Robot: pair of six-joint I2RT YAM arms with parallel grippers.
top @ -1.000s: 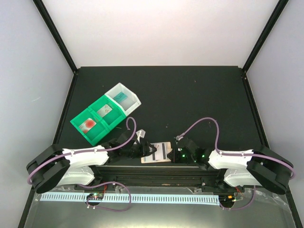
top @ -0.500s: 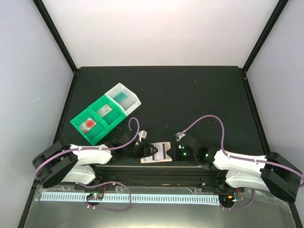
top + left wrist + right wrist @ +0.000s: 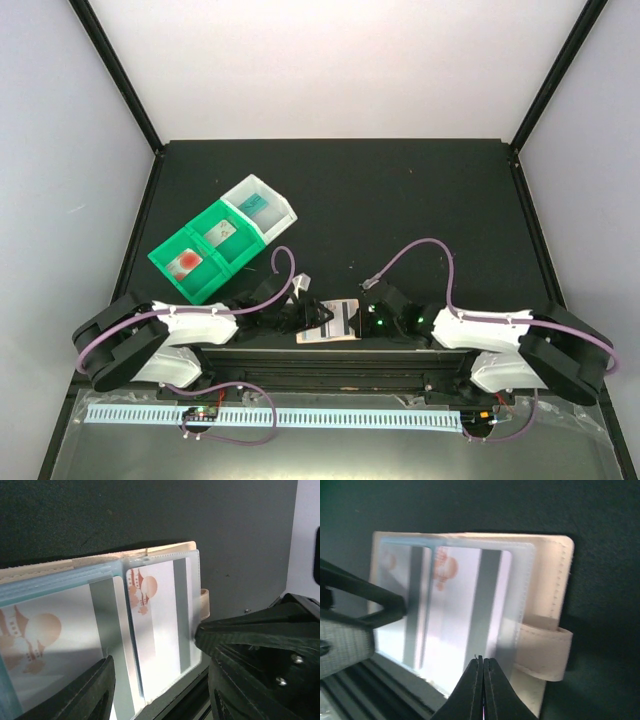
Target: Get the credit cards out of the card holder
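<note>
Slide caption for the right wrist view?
Shut right gripper at near edge of the sleeved card, card holder open.

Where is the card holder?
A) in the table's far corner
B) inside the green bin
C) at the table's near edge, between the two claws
C: the card holder lies open at the near edge of the table, with the left claw and the right claw on either side of it.

Card holder (image 3: 338, 320): at the middle of the table's (image 3: 400, 190) near edge, with credit cards (image 3: 465, 600) in its sleeves. Left gripper (image 3: 312, 315) at its left side, right gripper (image 3: 368, 322) at its right side. Bin row (image 3: 200, 290): behind and to the left, near the table's left edge, one loose card (image 3: 220, 231) in each compartment.
</note>
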